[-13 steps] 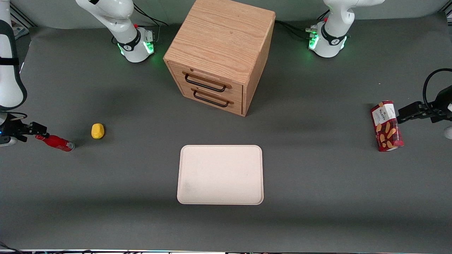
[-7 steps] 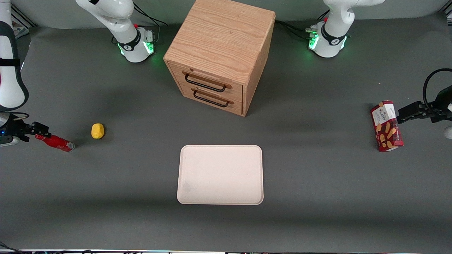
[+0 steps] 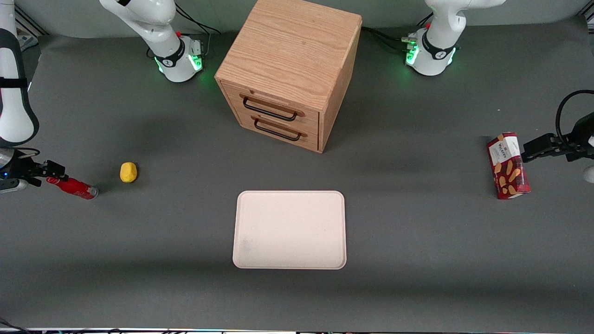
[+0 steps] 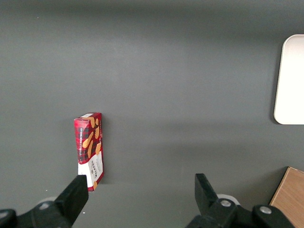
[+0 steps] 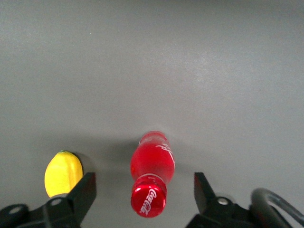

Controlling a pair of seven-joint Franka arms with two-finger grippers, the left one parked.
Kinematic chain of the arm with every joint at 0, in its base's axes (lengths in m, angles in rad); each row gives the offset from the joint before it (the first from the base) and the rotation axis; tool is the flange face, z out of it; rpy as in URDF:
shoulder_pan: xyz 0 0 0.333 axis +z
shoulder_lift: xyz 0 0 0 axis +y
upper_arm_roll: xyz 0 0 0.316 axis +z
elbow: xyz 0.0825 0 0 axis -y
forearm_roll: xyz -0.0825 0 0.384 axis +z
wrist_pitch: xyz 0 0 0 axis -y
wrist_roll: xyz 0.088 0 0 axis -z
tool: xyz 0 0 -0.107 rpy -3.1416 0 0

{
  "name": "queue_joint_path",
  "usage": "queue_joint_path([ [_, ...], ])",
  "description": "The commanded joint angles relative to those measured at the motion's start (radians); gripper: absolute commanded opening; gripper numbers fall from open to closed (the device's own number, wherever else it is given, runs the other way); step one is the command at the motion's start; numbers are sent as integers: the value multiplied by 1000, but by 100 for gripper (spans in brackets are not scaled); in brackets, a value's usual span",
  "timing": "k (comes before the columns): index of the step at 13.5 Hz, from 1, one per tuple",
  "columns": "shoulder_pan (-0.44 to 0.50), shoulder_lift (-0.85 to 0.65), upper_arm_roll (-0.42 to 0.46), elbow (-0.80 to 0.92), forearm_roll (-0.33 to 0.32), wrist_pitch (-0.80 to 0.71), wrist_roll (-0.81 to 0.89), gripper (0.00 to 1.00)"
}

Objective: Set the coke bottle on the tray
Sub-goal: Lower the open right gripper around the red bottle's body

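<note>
The coke bottle point(image 5: 152, 172) lies on its side on the table point(image 3: 185, 287) at the working arm's end, with its red cap point(image 5: 148, 201) pointing at the gripper point(image 5: 145, 190). The jaws stand spread wide and hold nothing: the fingers hang well above the cap end, and neither touches the bottle. The yellow lump point(image 5: 63, 173) sits on the table below the fingers, near the bottle's body but apart from it.

The bottle looks small, light and rigid, probably with a smooth, glossy skin, so it is likely to slip. Being round and lying flat, it could also roll if nudged from one side. The cap and narrow neck give little to bear on. The wider red body between neck and silvery base seems the better place to close, with the jaws across its width and both fingers meeting it together.

The tray point(image 3: 289, 229) lies well apart from the jaws, toward the middle of the table, nearer the front camera than the wooden drawer cabinet point(image 3: 290, 69).
</note>
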Motion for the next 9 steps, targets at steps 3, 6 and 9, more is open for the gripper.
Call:
queue_joint_path([
  [3, 10, -6, -13, -5, 24, 13, -73, 0],
  [6, 12, -7, -13, -5, 22, 13, -75, 0],
  [9, 12, -10, -13, 5, 16, 12, -78, 0],
])
